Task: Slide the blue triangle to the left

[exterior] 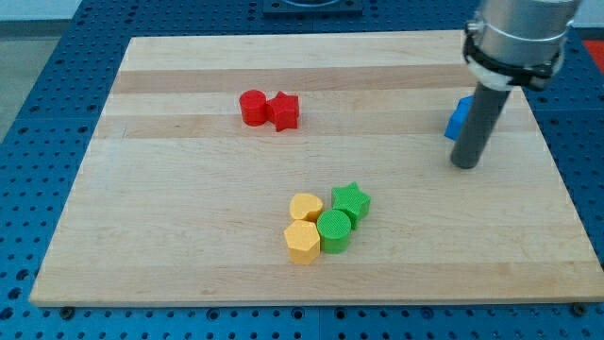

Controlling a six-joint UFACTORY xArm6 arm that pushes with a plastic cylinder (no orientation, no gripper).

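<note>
The blue triangle [459, 118] lies near the view's right edge of the wooden board [189, 217], mostly hidden behind my rod; only its left part shows. My tip [464, 163] rests on the board just below the blue triangle, close to it; whether they touch I cannot tell.
Two red blocks [269, 109] sit touching at the view's upper middle. A cluster lies at lower middle: a green star [351, 200], a green round block [333, 229], a yellow heart-like block [306, 207] and a yellow hexagon [302, 242]. Blue perforated table surrounds the board.
</note>
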